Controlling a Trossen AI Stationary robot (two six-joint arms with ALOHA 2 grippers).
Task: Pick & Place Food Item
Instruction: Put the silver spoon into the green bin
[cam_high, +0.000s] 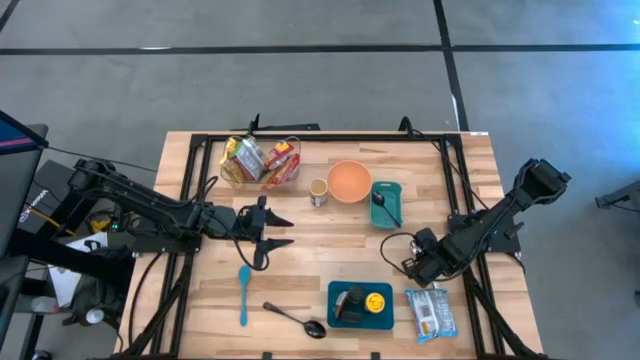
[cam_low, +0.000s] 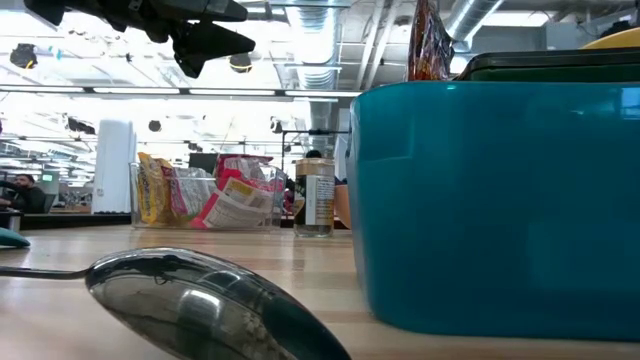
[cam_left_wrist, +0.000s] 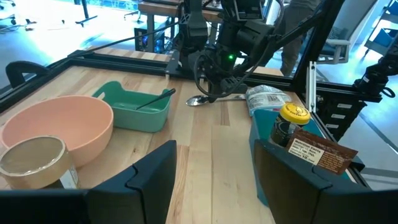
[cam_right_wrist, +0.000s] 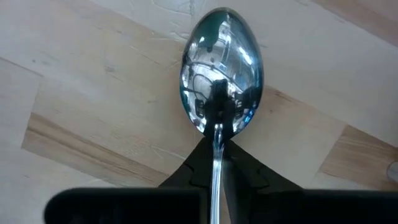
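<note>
My right gripper (cam_high: 410, 268) is low over the table's right half and shut on a metal spoon (cam_right_wrist: 221, 74). The spoon's bowl sticks out ahead of the fingers, and it also shows in the left wrist view (cam_left_wrist: 199, 100). My left gripper (cam_high: 288, 232) is open and empty, held well above the middle of the table (cam_low: 230, 30). A teal tray (cam_high: 340, 315) near the front edge holds a yellow-lidded jar (cam_left_wrist: 292, 121) and a brown bar (cam_left_wrist: 320, 152). A white food packet (cam_high: 432, 312) lies flat to the right of the tray. My right gripper pinches the spoon's handle (cam_right_wrist: 216, 140) between its two fingers, just behind the bowl. The fingers lie along the handle, and the bowl faces down, ahead of the fingertips. Whether the bowl rests on the wood or is just above it, I cannot tell.
A clear box of snack packets (cam_high: 262, 160) stands at the back. An orange bowl (cam_high: 349, 181), a tin can (cam_high: 318, 192) and a small teal tray with a black spoon (cam_high: 386, 205) are behind centre. A blue spoon (cam_high: 243, 293) and a second metal spoon (cam_high: 295, 318) lie near the front.
</note>
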